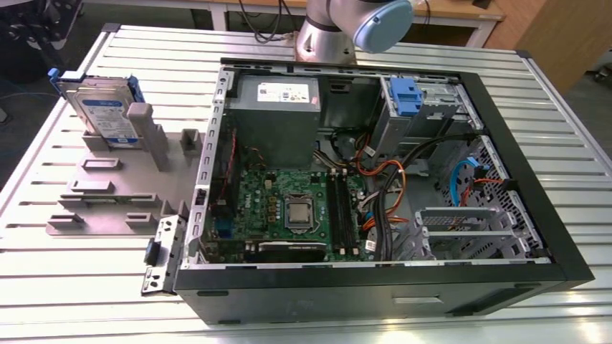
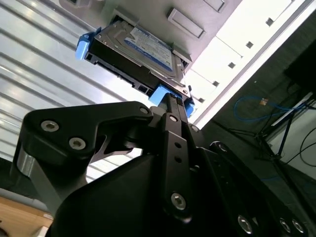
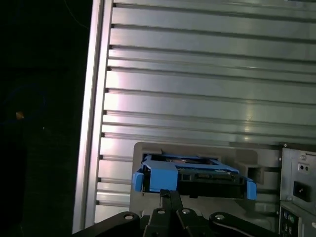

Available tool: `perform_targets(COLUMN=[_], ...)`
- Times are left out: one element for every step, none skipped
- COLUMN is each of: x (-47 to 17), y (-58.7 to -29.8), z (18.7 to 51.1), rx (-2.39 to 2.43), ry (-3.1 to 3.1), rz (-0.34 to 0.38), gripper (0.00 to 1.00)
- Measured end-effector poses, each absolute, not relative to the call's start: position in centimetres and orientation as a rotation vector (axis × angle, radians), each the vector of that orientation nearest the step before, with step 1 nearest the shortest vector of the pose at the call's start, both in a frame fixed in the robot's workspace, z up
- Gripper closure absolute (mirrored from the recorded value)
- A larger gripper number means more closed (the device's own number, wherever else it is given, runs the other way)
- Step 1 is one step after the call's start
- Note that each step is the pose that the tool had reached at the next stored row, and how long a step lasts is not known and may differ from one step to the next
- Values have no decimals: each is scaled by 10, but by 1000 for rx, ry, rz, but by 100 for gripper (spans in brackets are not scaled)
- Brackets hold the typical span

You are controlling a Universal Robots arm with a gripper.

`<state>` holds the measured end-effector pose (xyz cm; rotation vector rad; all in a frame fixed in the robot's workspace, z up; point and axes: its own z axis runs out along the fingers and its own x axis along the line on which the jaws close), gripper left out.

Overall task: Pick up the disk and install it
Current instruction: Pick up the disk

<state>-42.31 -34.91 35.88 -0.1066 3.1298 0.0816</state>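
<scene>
While the gripper (image 3: 170, 193) is hanging with fingertips pressed together on nothing, the disk (image 1: 100, 111) is standing on edge in the grey holder (image 1: 125, 179) on the ribbed metal table (image 1: 77, 287), beside the open computer case (image 1: 383, 287). A wooden desk (image 1: 459, 14) and cables (image 1: 268, 18) are showing behind. The disk's blue-and-white label and the power supply's white sticker (image 1: 287, 91) are carrying print that cannot be made out.

A ribbed metal worktop (image 1: 77, 301) stands before a wooden desk (image 1: 449, 13); a blue cable (image 2: 252, 99) lies on the dark floor (image 2: 232, 84)
</scene>
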Motion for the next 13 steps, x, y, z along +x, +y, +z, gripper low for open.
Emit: perform_targets(x=[-423, -423, -423, -423, -423, -423, -423, -423, -423, -423, -423, -423, -423], y=[-349, -349, -349, -349, -349, -349, -349, -349, -349, -349, -349, -349, -349], z=[359, 359, 359, 359, 359, 359, 359, 359, 359, 359, 359, 358, 358], rx=[-130, -154, -178, -201, -223, -242, -259, -275, -291, -306, -323, -342, -361], ry=[3129, 3129, 3128, 3127, 3126, 3125, 3124, 3123, 3121, 3120, 3119, 3117, 3115], rz=[82, 82, 82, 82, 82, 81, 81, 81, 80, 79, 78, 78, 77], gripper=[89, 89, 89, 89, 89, 89, 89, 89, 89, 89, 89, 89, 89])
